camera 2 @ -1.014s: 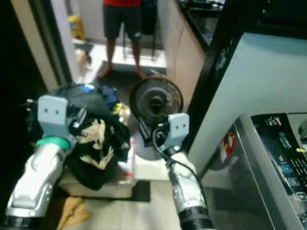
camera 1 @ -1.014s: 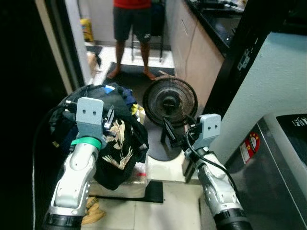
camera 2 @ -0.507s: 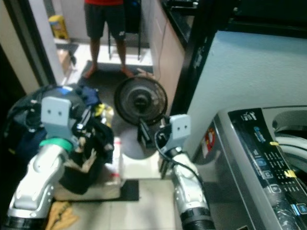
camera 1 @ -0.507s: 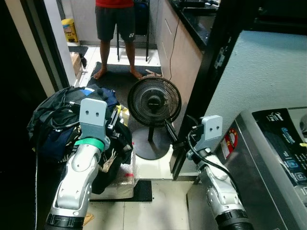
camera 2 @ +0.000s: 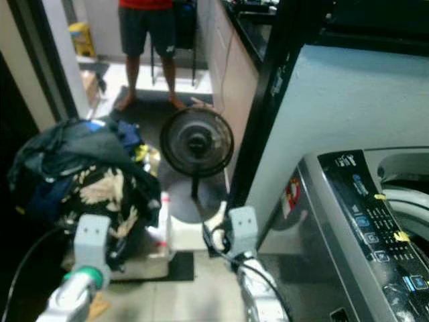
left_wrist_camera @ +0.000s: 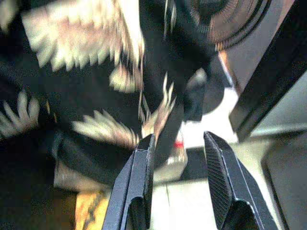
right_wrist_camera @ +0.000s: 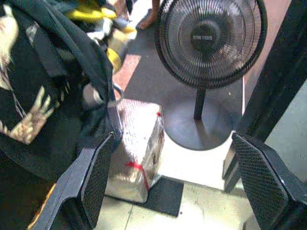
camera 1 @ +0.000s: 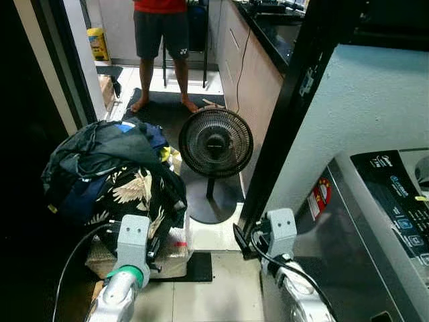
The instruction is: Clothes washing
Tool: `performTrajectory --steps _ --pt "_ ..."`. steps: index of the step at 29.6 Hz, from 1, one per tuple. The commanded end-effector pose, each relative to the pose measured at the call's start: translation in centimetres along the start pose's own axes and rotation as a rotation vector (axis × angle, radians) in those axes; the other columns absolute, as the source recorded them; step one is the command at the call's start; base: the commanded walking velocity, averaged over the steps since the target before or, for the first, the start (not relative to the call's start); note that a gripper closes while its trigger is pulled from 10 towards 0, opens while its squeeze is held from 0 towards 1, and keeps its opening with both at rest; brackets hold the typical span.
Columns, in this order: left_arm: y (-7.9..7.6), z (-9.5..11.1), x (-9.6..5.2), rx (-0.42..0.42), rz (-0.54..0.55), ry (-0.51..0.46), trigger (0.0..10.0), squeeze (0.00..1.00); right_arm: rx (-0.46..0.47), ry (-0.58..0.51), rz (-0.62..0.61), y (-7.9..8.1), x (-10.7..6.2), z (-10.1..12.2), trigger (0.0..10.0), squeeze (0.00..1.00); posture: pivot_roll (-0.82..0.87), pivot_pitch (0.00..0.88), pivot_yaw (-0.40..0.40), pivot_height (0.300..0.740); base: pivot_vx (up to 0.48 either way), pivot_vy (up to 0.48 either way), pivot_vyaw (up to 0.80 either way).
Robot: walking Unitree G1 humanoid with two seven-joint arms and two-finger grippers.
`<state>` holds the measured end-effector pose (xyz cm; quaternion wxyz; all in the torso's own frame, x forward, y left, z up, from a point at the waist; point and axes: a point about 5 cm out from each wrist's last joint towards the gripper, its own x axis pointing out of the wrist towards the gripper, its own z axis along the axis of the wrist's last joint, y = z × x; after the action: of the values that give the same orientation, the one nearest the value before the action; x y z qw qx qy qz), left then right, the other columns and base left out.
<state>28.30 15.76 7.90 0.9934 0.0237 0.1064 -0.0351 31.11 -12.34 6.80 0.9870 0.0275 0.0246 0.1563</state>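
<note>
Heaping dark, a leaf-printed clothes pile point(camera 1: 110, 174) sits beside the fan point(camera 1: 215, 143).

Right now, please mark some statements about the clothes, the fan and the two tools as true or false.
1. The left tool is shut on the patterned garment. False: its fingers are apart and hold nothing.
2. The fan stands upright on the floor beside the clothes pile. True.
3. The right tool is open. True.
4. A person sits on the washing machine. False: the person stands behind the fan.
</note>
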Motion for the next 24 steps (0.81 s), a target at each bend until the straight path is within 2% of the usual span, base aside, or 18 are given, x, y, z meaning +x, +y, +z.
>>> performTrajectory --steps 1,4,6,9,24 --pt "-0.3 0.6 0.1 0.007 -0.001 -0.026 10.0 0.0 -0.015 -0.04 0.003 0.0 0.2 0.8 10.0 0.0 0.03 0.023 -0.019 0.74 0.0 0.0 0.0" --pt "-0.5 2.2 0.4 0.043 -0.003 -0.096 10.0 0.0 -0.021 -0.123 -0.011 -0.1 1.0 2.8 10.0 0.0 0.02 0.027 -0.018 0.74 0.0 0.0 0.58" --pt "-0.5 2.2 0.4 0.043 -0.003 -0.096 10.0 0.0 -0.021 -0.123 -0.011 -0.1 1.0 2.8 10.0 0.0 0.02 0.027 -0.018 0.74 0.0 0.0 0.76" --pt "-0.8 3.3 0.6 0.052 -0.019 -0.147 10.0 0.0 -0.021 -0.177 -0.029 -0.2 1.5 4.1 10.0 0.0 0.02 0.027 -0.018 0.74 0.0 0.0 0.76" --pt "-0.6 4.8 0.8 0.086 -0.011 -0.204 10.0 0.0 -0.028 -0.213 -0.025 0.0 1.8 5.0 10.0 0.0 0.03 0.033 -0.013 0.74 0.0 0.0 0.76"
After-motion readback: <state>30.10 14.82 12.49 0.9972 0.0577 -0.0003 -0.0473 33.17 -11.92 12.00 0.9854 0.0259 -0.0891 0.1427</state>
